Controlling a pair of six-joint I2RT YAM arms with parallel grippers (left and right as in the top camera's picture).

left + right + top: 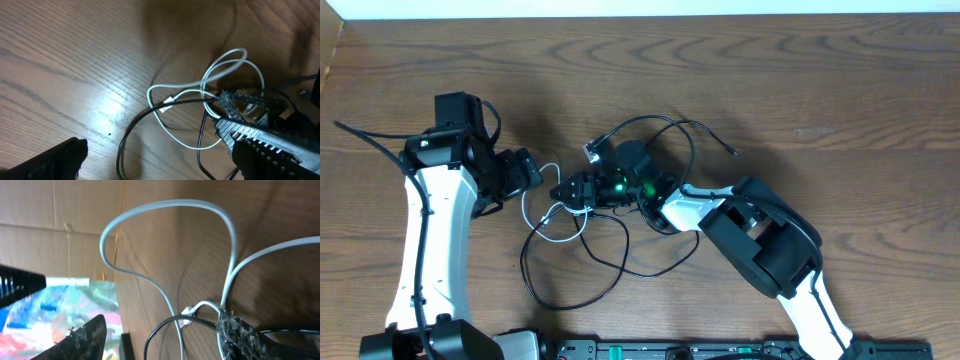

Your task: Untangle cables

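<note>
The cables are lying in a loose knot at the middle of the table, between the two arms; the short white cable is being looped over itself there, and the black cables are being crossed through it and spread in wider loops to the right and toward the near edge; the right gripper is being pushed into the left part of the knot, probably because white and black cross there and a cable can best be separated at that spot; its fingers are being held apart, with the white cable touching one rough pad and a black cable running across the gap, and nothing is being pinched as far as can be seen; the right arm is being stretched low from the near right, its wrist turned left; the left gripper is being held wide open and empty just left of the knot, likely so that a freed cable can be taken; the left arm is being run from the near left toward the far side, its wrist turned right toward the white loops.
</note>
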